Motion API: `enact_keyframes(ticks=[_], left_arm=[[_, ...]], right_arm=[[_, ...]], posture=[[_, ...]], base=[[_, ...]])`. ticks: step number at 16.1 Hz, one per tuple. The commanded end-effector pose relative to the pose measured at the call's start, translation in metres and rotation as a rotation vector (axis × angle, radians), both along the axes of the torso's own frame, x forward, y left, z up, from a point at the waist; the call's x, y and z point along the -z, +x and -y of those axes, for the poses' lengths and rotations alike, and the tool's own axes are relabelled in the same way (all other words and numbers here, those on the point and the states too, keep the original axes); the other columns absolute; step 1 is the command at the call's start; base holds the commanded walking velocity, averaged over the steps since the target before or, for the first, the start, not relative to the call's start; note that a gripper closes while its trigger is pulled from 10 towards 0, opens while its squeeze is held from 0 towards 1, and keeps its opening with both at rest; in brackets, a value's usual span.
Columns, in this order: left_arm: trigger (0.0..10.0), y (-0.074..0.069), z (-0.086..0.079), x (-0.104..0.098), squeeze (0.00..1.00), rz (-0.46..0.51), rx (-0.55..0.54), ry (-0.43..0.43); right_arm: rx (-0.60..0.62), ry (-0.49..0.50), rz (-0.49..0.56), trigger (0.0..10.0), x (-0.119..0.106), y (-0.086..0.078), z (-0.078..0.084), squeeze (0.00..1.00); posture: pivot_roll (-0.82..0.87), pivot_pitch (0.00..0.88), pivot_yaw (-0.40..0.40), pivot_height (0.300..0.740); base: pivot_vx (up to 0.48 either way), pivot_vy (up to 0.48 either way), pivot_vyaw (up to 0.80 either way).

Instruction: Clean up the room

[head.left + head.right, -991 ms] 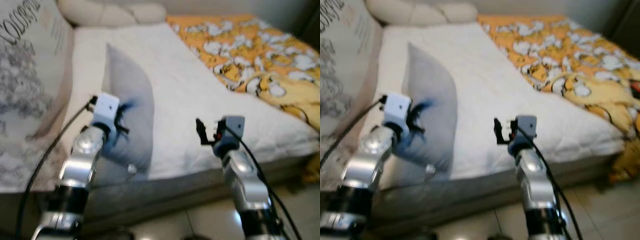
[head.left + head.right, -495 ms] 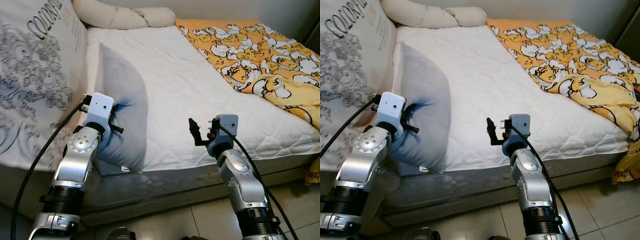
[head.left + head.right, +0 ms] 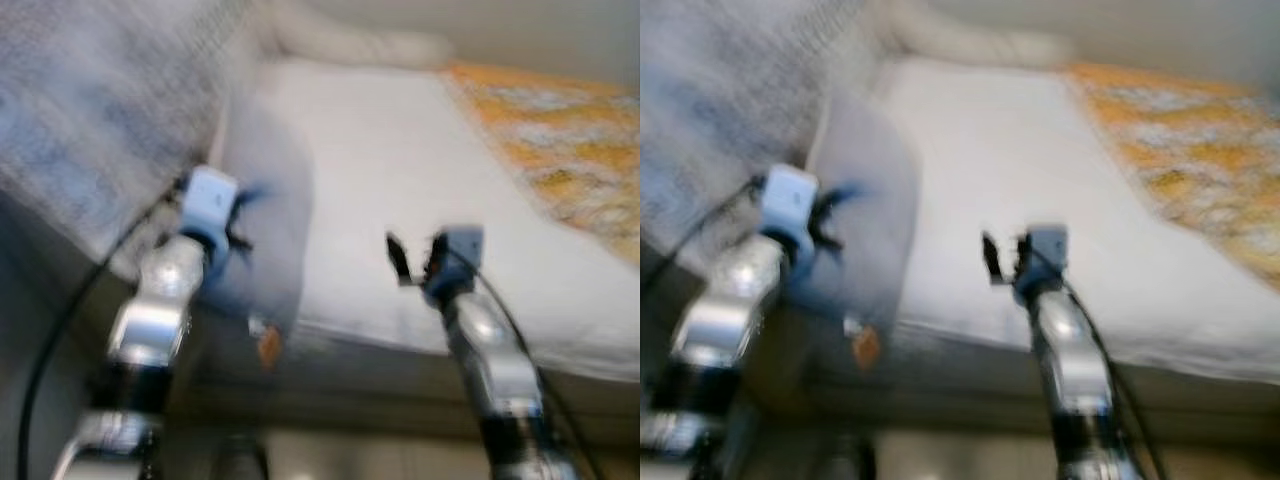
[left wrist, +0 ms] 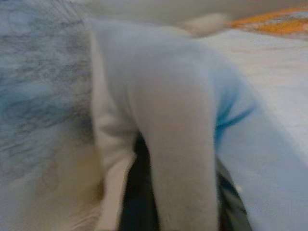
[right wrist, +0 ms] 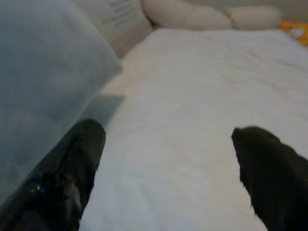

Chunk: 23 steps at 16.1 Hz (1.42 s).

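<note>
Left gripper [image 3: 240,215] was clamped on the grey pillow [image 3: 270,200] at the bed [image 3: 400,180] edge; right gripper [image 5: 168,159] hovered open above the mattress.

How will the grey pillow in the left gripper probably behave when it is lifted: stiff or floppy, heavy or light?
Probably floppy: the grey pillow creases where the left gripper pinches it. It seems light, since one pinch holds it upright on the bed. Its free end may sag or swing when raised, though the head views are blurred.
</note>
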<state>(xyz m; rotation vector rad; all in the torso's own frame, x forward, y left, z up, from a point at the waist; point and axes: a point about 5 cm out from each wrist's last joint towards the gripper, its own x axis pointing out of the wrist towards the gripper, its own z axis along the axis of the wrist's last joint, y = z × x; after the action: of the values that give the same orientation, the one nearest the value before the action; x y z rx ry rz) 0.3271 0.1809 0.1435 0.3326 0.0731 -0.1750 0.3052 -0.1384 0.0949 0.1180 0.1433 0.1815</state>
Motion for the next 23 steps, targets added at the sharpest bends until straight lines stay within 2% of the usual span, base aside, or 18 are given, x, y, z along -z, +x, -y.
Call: enact_keyframes(ticks=[1,9,23], left_arm=[[10.0,0.0059,0.0101,-0.0182,0.0,0.072,0.036,0.002],[10.0,0.0089,0.0164,-0.0191,0.0,0.073,0.071,0.01],[10.0,0.0136,0.012,-0.0217,0.0,0.073,0.057,0.028]], right_arm=[[0.005,0.005,-0.02,10.0,0.0035,-0.0011,0.0004,0.0],[0.039,-0.004,-0.024,10.0,0.0051,-0.001,0.0046,0.0],[0.046,0.021,-0.014,10.0,0.0031,0.0005,0.0025,0.0]], posture=[[0.02,0.0,-0.044,0.74],[0.02,0.0,-0.033,0.74],[0.01,0.0,-0.02,0.74]], base=[[0.274,0.0,0.0],[0.274,0.0,0.0],[0.283,0.0,0.0]])
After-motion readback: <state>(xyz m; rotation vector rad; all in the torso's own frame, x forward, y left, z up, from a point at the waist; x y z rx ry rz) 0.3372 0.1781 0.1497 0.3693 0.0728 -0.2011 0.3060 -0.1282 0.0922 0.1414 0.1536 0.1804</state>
